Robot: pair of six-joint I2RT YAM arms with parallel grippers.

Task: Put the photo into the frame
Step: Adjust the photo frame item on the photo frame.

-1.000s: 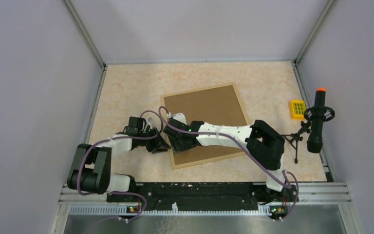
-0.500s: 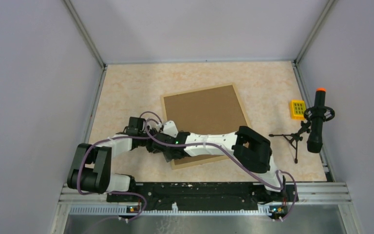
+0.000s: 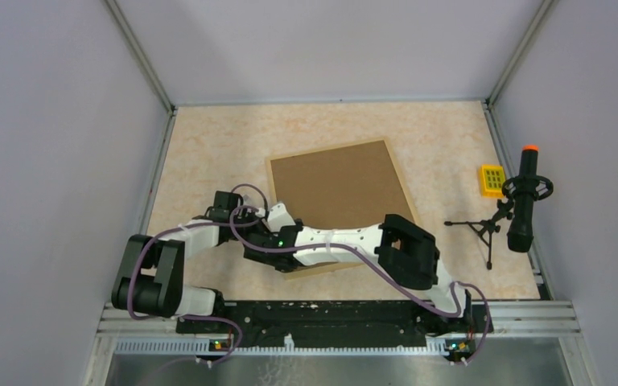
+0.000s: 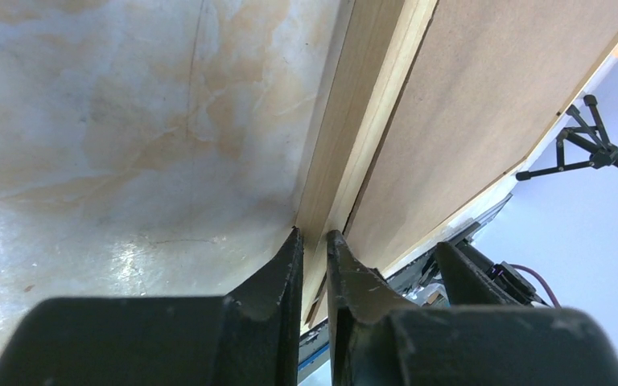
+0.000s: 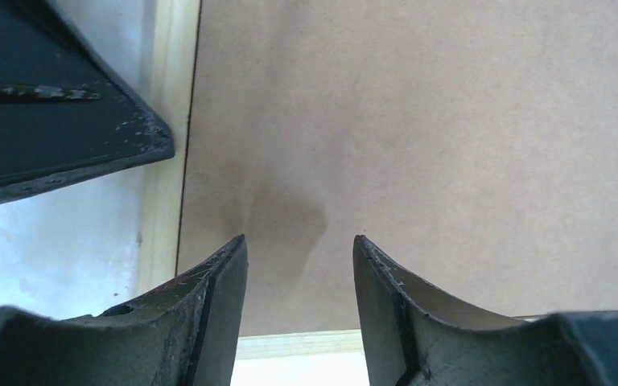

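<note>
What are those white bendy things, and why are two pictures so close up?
They are robot arms: a left arm and a right arm, each ending in a gripper. One camera looks down from above; the close-ups come from cameras on each wrist. On the table lies a wooden frame, its brown backing board facing up, near a yellow block and a tripod. The left gripper straddles the frame's edge; whether it squeezes yet is unclear. The right gripper hangs open over the board, holding nothing.
</note>
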